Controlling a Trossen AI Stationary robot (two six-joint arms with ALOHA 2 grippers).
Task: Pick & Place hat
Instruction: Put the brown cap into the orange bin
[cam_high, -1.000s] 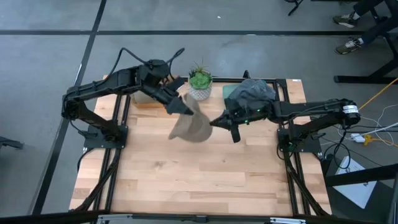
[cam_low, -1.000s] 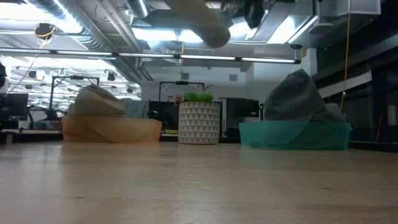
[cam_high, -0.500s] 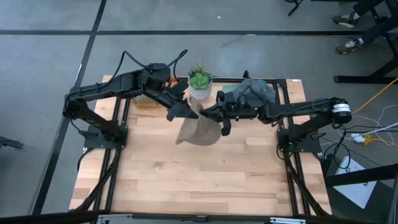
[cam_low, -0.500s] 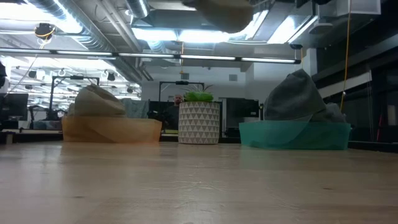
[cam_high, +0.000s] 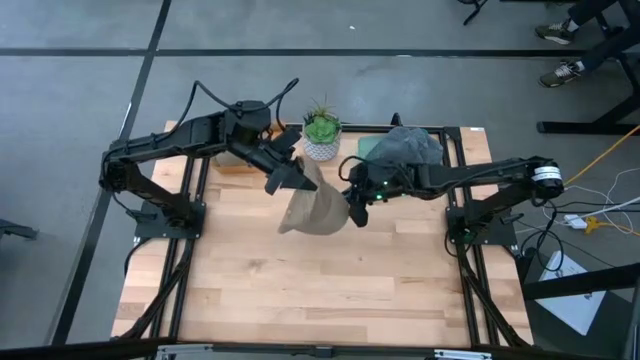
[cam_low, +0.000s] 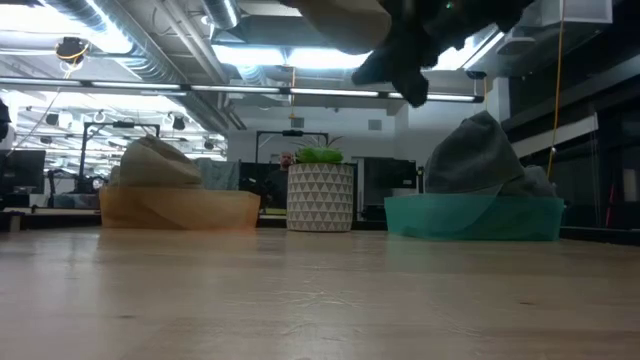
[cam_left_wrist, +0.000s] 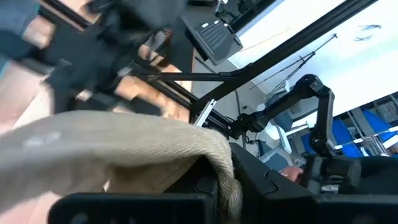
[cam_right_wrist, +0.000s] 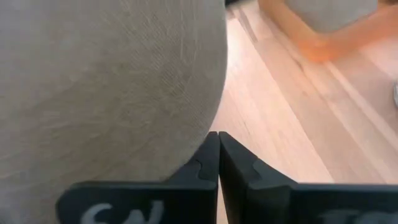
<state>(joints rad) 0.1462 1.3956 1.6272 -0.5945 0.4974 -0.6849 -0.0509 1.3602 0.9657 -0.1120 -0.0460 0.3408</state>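
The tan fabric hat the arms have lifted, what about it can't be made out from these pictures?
- Tan fabric hat, low view: the picture's top edge cuts off all but its lower part.
- Right wrist view: the hat fills the picture's left half, so only part of its outline shows; the shut right gripper shows no cloth between its fingers.
- Left wrist view: the left gripper pinches the hat's edge; the rest is blurred.
- High view: the hat's underside is hidden.

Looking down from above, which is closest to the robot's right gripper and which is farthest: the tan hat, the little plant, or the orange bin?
From the right gripper:
1. Tan hat, right beside it, hanging over the table's middle.
2. Little plant, at the back, between the two arms.
3. Orange bin, back left, mostly hidden under the left arm.
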